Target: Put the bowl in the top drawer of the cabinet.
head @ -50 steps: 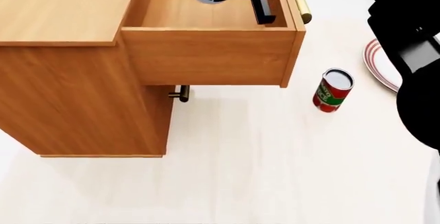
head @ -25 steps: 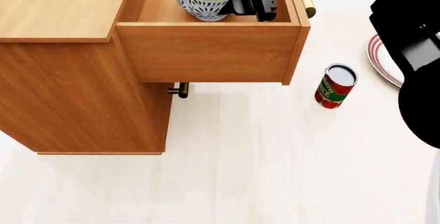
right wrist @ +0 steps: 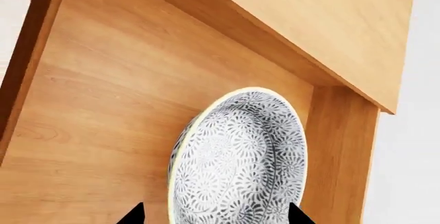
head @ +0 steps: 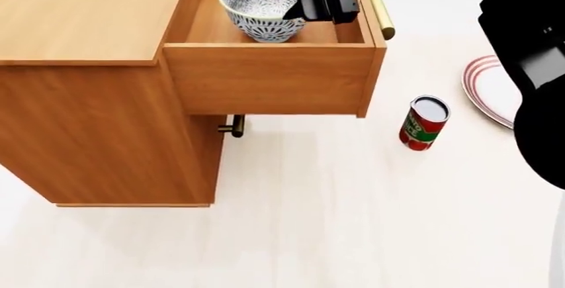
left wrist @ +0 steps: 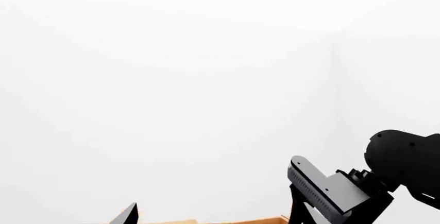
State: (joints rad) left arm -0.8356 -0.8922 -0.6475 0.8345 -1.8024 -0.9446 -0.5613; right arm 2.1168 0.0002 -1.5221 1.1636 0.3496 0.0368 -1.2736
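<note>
I see the speckled bowl (head: 262,4) upright inside the pulled-out top drawer (head: 269,79), near its front wall; the orange-brown cabinet (head: 88,89) stands on the white table.

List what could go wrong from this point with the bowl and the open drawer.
1. The right gripper has let go of the bowl, which rests on the floor of the top drawer, but the bowl may still tip if the open jaws nudge it.
2. Withdrawing, the gripper could snag the rim or bump the brass handle close beside it.
</note>
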